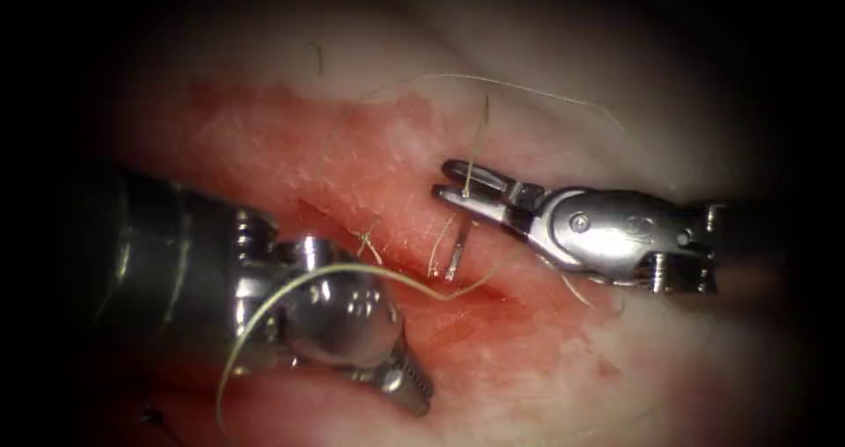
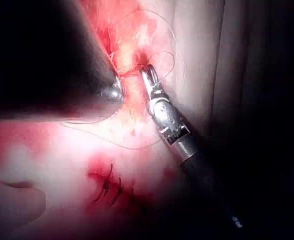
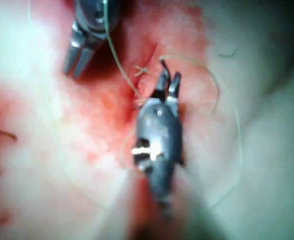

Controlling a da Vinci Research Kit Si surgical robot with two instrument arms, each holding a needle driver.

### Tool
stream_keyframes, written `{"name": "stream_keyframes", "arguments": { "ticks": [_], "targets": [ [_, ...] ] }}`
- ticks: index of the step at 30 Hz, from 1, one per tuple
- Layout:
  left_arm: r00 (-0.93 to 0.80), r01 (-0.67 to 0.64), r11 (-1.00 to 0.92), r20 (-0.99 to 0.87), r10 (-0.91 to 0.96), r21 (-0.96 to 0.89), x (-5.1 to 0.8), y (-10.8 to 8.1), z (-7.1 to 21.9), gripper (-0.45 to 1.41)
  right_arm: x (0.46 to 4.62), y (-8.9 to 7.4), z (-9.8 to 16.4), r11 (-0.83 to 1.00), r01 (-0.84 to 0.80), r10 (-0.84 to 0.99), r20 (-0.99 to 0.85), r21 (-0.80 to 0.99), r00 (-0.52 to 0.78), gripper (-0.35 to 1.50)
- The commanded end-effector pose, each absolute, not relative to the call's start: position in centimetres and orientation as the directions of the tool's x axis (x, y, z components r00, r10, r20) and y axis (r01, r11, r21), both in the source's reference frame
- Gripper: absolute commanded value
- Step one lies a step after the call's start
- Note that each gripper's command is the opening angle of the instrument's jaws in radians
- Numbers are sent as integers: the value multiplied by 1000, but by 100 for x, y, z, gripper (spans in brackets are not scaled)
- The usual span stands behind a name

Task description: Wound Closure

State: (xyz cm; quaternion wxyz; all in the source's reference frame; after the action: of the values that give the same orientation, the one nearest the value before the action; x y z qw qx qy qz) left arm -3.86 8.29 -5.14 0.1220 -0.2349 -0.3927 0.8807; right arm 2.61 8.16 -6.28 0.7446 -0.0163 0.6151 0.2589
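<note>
Nearest the endoscope, the left tool (image 1: 409, 390) is seen low on the left of the cut (image 1: 321, 218), its tip turned down and away from the wound. Its jaws are parted only a little, with a toothed inner face exposed, and nothing is gripped between them. A pale length of thread (image 1: 352, 269) is draped over the wrist of this tool. From there it is carried in a long arc to the cut.

Just beyond, red fluid (image 1: 493, 341) is spread over the tissue (image 1: 264, 139) along both sides of the cut. A few short thread ends (image 1: 368, 240) are crossed at the cut's edge. Beside them, a short bright stretch of the needle (image 1: 454, 258) is seen standing out of the tissue at the cut's right lip. The rest of its curve runs up to the right tool's jaws.

Directly past the needle, the right tool (image 1: 458, 183) is stationed over the right side of the cut. Its jaws are slightly spread in a narrow V, which the right wrist view also shows (image 3: 167, 80). A strand of thread is laid across them and rises beyond, but whether it is pinched cannot be told.

Farthest off, the thread is looped wide over the pale tissue. In the left wrist view a row of dark stitches (image 2: 109, 187) is found well apart from both tools.
</note>
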Motion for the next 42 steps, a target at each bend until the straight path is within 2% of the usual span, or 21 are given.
{"name": "stream_keyframes", "arguments": {
  "ticks": [1,11,19,42],
  "targets": [
    [-860,-30,-666,-320,397,-746,-390,828,-505,9,269,814,-622,866,-404,365,-925,295,107,-35],
    [-796,-120,-690,-346,497,-714,-373,835,-485,2,269,815,-623,858,-407,381,-919,312,99,-35],
    [-732,-128,-672,-388,560,-729,-365,819,-493,5,268,819,-623,850,-407,402,-911,336,87,-35],
    [-721,-132,-683,-403,564,-719,-362,803,-454,-1,266,835,-619,806,-380,499,-867,454,22,-35]
  ]
}}
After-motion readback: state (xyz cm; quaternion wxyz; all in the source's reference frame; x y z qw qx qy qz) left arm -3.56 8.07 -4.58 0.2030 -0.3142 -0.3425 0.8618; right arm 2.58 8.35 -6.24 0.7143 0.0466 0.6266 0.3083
